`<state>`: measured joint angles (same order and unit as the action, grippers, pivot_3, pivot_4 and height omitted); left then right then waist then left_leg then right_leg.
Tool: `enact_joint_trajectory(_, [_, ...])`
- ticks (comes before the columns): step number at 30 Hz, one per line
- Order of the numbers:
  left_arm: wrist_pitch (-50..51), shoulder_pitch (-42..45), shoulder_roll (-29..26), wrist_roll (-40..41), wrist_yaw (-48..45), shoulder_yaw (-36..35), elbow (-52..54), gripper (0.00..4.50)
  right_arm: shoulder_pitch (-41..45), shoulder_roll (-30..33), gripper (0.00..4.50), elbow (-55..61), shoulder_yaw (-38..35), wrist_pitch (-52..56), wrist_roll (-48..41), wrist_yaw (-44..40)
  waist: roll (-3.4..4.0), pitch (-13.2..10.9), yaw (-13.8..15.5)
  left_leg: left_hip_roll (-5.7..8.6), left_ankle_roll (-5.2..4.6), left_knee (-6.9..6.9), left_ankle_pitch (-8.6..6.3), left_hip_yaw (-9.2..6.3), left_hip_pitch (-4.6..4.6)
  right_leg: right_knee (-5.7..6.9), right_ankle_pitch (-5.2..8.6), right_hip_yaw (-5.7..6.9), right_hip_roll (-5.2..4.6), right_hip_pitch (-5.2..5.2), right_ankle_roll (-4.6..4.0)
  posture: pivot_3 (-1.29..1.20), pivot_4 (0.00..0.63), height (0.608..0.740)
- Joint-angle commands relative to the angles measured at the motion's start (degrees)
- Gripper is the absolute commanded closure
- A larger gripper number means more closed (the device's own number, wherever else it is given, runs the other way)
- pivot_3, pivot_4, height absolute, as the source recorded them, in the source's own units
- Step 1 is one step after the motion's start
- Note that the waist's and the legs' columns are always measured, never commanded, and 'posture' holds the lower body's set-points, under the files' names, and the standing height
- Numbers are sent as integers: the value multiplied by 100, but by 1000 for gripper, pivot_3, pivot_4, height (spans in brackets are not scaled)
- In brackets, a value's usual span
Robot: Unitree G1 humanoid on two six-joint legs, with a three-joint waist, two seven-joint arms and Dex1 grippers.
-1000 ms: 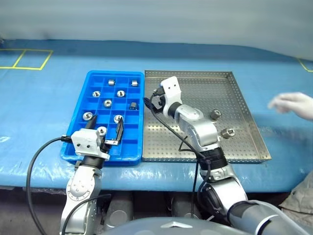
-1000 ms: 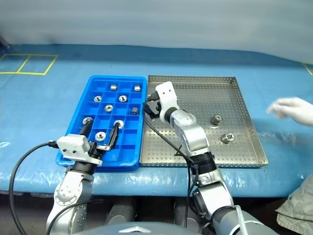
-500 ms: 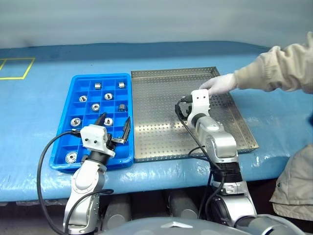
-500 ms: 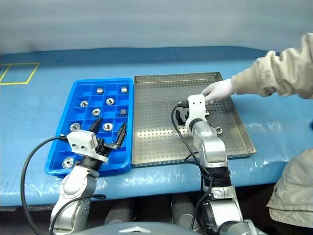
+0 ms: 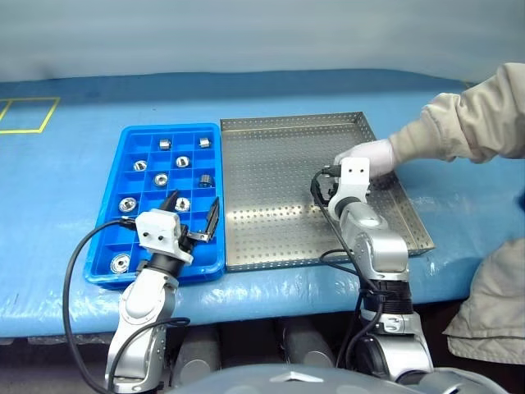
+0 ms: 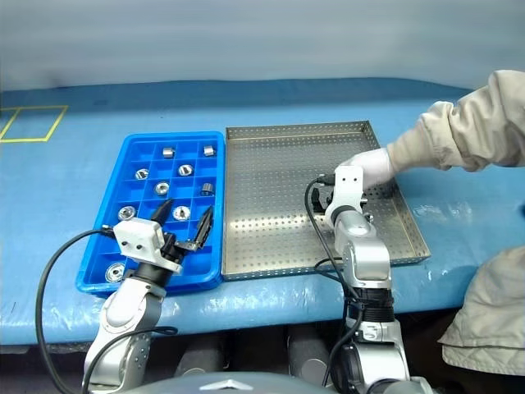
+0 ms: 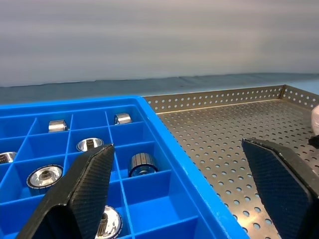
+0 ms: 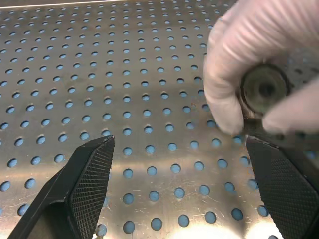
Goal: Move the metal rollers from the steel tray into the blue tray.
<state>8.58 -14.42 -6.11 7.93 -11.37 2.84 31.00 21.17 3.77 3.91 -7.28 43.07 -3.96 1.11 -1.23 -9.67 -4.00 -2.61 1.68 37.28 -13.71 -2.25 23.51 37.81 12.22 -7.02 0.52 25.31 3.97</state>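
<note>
Both claws, the left gripper (image 5: pixel 194 219) and right gripper (image 8: pixel 182 191), are spread wide and empty, with many metal rollers (image 5: pixel 161 180) already in the blue tray (image 5: pixel 104 222) and one roller (image 8: pixel 262 88) left in a gloved hand (image 8: pixel 238 74) over the steel tray (image 5: pixel 271 197).

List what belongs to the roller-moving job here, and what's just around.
Job: rollers in the blue tray; one roller in a gloved hand; steel tray; left gripper and right gripper, jaws open.
Around: yellow floor tape; blue table cover.

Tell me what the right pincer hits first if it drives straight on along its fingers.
Probably the person's gloved hand, which holds a metal roller just ahead of the open right pincer, over the steel tray. Depth is hard to judge.
</note>
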Motion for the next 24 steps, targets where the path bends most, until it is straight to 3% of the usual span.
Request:
enact_joint_trajectory(1, [-14, 29, -29, 83, -38, 9, 146, 0, -8, 4, 82, 323, -71, -68, -57, 37, 1, 0, -2, 0, 0, 0, 0, 0, 0, 0, 0, 0, 0, 0, 0, 6, 150, 740])
enact_joint_trajectory(24, [70, 61, -5, 36, 21, 52, 211, 0, 34, -23, 82, 393, 67, -42, -171, -26, 7, 4, -8, 0, 0, 1, 0, 0, -1, 1, -2, -1, 0, -2, 3, 15, 150, 740])
